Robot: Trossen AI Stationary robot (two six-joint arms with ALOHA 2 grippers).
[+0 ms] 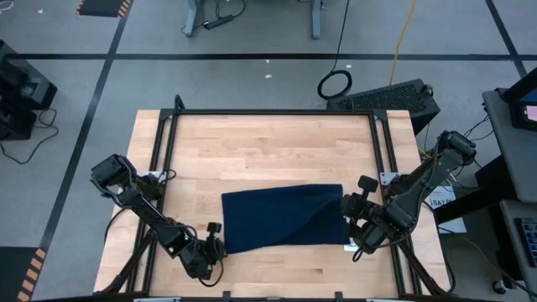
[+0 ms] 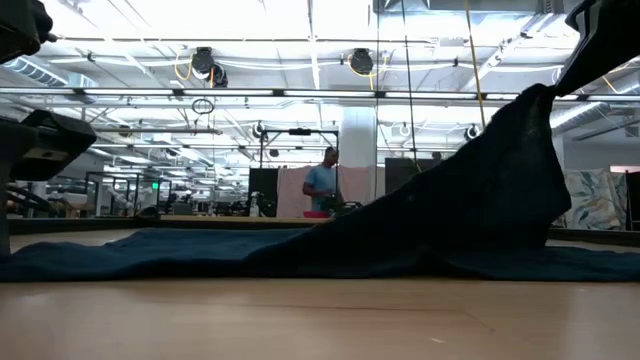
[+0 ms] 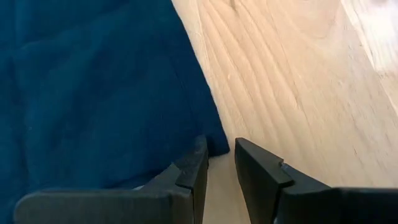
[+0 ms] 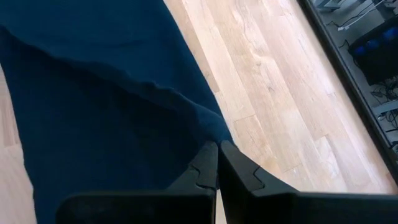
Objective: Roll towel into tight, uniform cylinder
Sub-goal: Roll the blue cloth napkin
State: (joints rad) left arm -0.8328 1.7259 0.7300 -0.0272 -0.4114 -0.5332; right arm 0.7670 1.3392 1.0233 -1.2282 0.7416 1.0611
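towel pinched at one corner, roll not yet begun

the towel (image 1: 281,218) lay spread near the front middle of the wooden table (image 1: 268,147), mostly flat, not yet a cylinder of any kind. the right gripper (image 4: 217,163) was clenched on the towel's right-hand corner, its fingers pressed together with the cloth running out from between them. that corner was raised: in the low view the navy cloth (image 2: 480,190) climbed in a slope from the table up toward the top right of the picture, and from above a diagonal fold ran across the right half of the towel. lifting a corner that way looked like a means of turning the edge over to start the first fold of the roll.

the left gripper (image 3: 219,163) sat low at the towel's front left corner. its fingers stood narrowly apart, one finger (image 3: 189,174) touching the cloth's edge, the other on the bare-wood side. whether it really had cloth nipped between them i could not tell; the gap showed mostly wood. holding that corner would probably keep the towel from sliding while the other side was drawn over.

no bin, tray or basket showed on the table, so nothing was held in anything. a person (image 2: 322,185) stood far off in the room behind.
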